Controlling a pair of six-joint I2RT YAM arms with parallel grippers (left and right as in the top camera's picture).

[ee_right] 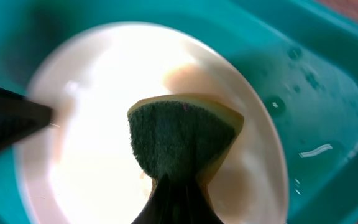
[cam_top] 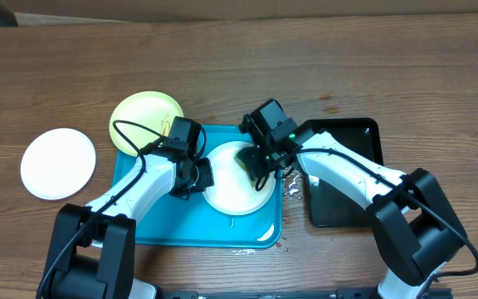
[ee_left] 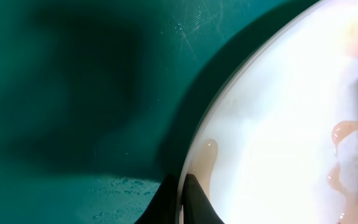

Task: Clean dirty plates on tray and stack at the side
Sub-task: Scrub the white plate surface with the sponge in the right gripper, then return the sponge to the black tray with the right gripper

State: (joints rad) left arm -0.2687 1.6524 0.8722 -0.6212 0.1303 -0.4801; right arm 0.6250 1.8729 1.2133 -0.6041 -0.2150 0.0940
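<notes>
Right gripper (ee_right: 176, 186) pinched on a sponge (ee_right: 179, 140) against the white plate (cam_top: 235, 195); left gripper (ee_left: 182, 196) clamped on that plate's rim.
Right jaws are pressed together on the sponge's narrow end, with its green scouring face toward the camera and its yellow body behind, lying on the plate's far-right part. Left jaws stand one on each side of the plate's left rim, with a brownish wet film just inside the edge there. The plate lies inside the tray (cam_top: 160, 224), right of its centre. A yellow-green plate (cam_top: 139, 116) sits at the tray's far-left corner, its edge meeting the tray. A second white plate (cam_top: 58, 163) rests on the table (cam_top: 222, 66), well apart to the tray's left. A black tray (cam_top: 338, 208) lies just beside the tray's right side, with water droplets between them.
</notes>
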